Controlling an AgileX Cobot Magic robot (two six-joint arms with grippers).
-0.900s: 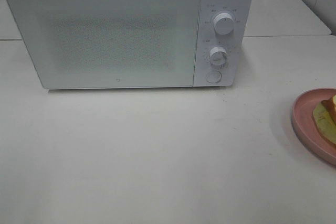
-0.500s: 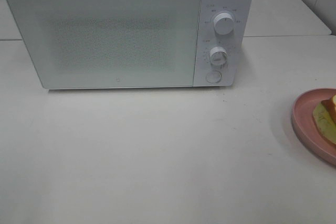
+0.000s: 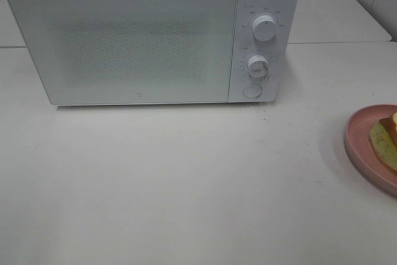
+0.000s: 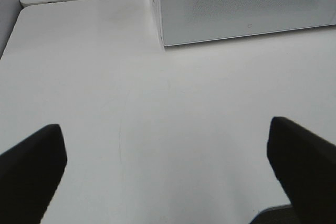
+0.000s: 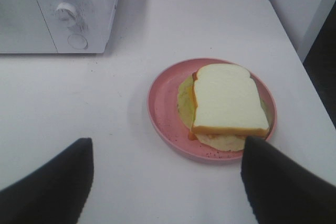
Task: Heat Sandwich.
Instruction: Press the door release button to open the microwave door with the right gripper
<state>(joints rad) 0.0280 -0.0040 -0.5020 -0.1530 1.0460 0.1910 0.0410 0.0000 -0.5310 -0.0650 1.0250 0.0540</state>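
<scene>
- Left gripper (image 4: 164, 132) is hovering spread wide, empty, near the closed microwave (image 4: 241, 3).
- Right gripper (image 5: 168, 145) is hanging parted, empty, near the sandwich (image 5: 226, 100), perhaps lettuce-filled, on a pink plate (image 5: 163, 114).

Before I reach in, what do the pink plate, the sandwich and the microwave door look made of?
Pink plate: probably ceramic or melamine, matte, with dark speckles near the rim.
Sandwich: soft-looking white bread with tan crust; its very even surface could mean a replica.
Microwave door: white, smooth, likely glass or plastic, with a fine dotted pattern.
</scene>
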